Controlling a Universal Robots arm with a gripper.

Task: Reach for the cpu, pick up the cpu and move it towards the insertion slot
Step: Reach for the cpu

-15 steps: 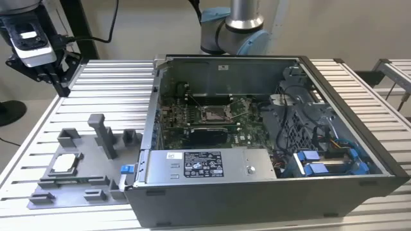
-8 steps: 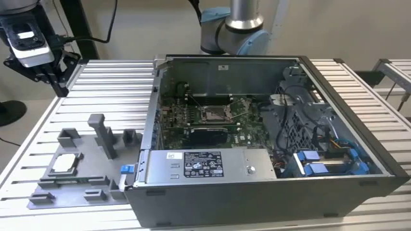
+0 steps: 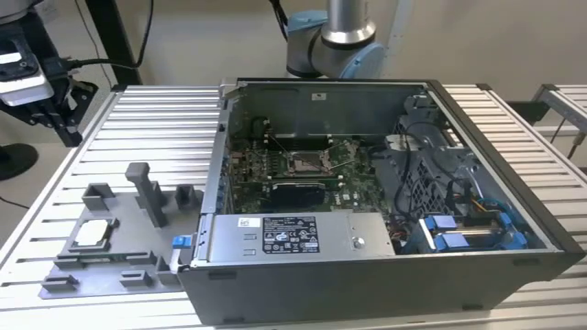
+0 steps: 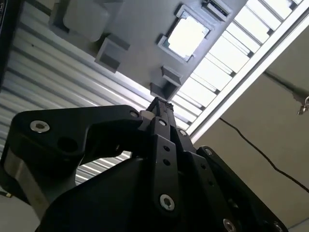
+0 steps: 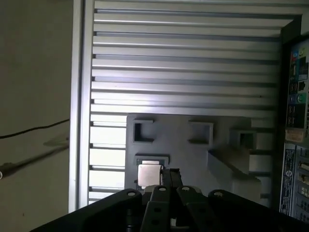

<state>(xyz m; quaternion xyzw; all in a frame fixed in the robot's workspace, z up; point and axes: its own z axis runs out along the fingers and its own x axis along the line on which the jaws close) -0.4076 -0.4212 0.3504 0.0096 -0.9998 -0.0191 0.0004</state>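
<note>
The end effector (image 4: 161, 102), fingertips pressed together and empty, hangs above the bench (image 3: 156, 124). The cpu (image 5: 148, 175) lies flat in the grey fixture (image 3: 128, 242) below it, well apart from the insertion slot (image 3: 306, 163) inside the computer case (image 3: 367, 289).

Jaws pressed tightly together

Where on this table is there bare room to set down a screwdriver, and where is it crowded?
Bare slats lie beyond the grey fixture tray, at the exterior view's left of the computer case. A narrower strip runs along its other side. The tray and case interior are crowded.
</note>
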